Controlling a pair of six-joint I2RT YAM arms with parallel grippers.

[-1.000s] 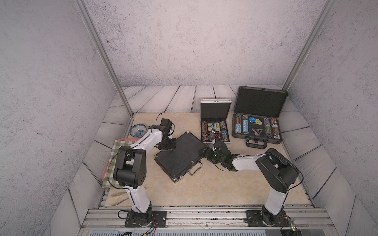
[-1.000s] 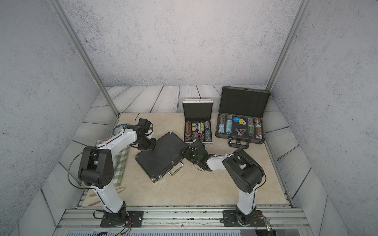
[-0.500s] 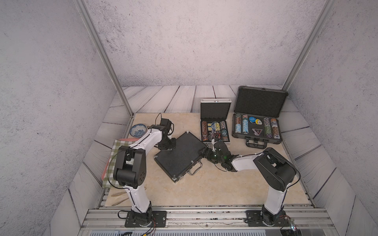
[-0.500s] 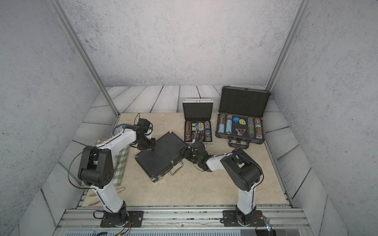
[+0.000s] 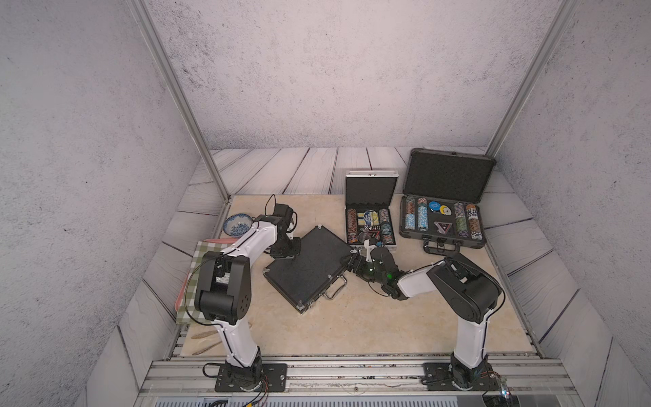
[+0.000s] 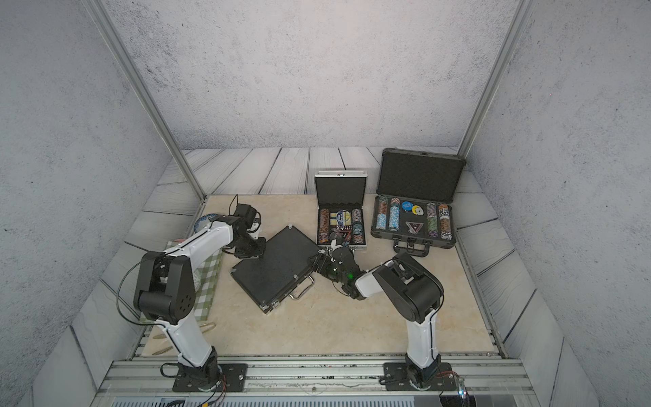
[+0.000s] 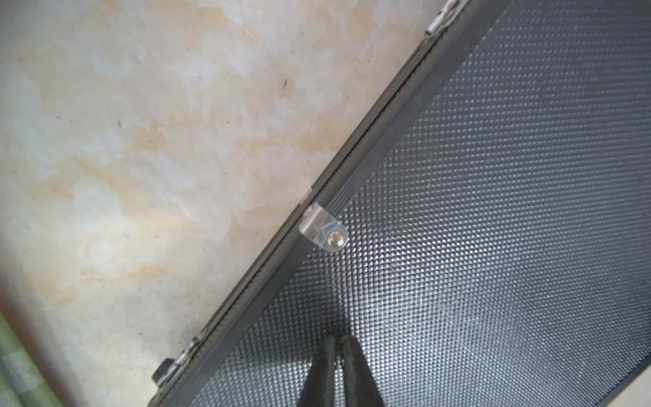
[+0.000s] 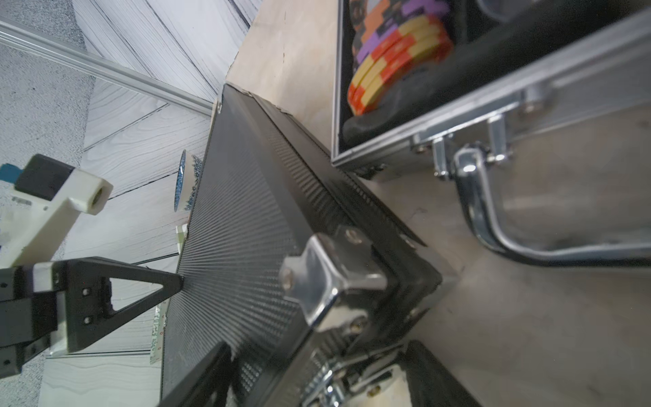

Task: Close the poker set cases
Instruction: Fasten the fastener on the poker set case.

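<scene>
Closing the black flat case [image 5: 310, 267] is nearly done: it lies lid down, skewed, in the middle of the bench [image 5: 352, 327]. We judge the latches come next, so pin the lid flat and avoid shoving it into the silver case [image 5: 370, 188] just beside it. That one and the larger grey case [image 5: 447, 176] stand open at the far edge.

Left arm reaches low; left gripper [image 7: 337, 340] has jaws pressed together, tips on the lid by the hinge edge. Right arm lies low; right gripper [image 5: 350, 262] has jaws spread, straddling the chrome corner cap [image 8: 334, 278].
</scene>
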